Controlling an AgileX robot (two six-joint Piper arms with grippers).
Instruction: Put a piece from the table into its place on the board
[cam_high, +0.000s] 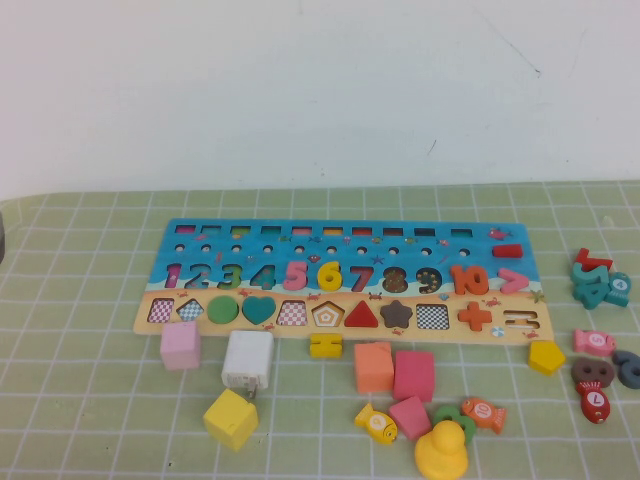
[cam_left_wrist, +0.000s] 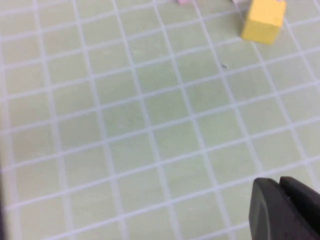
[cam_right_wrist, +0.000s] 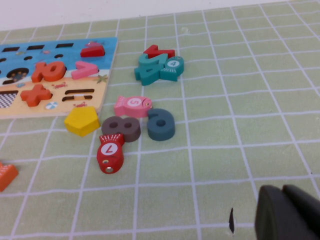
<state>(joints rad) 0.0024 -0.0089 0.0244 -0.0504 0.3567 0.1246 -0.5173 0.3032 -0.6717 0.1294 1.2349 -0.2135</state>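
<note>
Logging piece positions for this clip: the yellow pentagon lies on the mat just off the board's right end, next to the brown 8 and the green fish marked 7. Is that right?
Not quite. The fish marked 7 is red, not green, as the right wrist view shows. The rest stands: the yellow pentagon lies on the mat off the board, beside the brown 8. Only a dark tip of each gripper shows, left gripper, right gripper.

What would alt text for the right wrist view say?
The right gripper hovers over green checked cloth, holding nothing. Ahead lie loose pieces: a yellow pentagon, brown 8, dark blue 6, pink fish, red fish and a teal number pile, beside the board.
</note>
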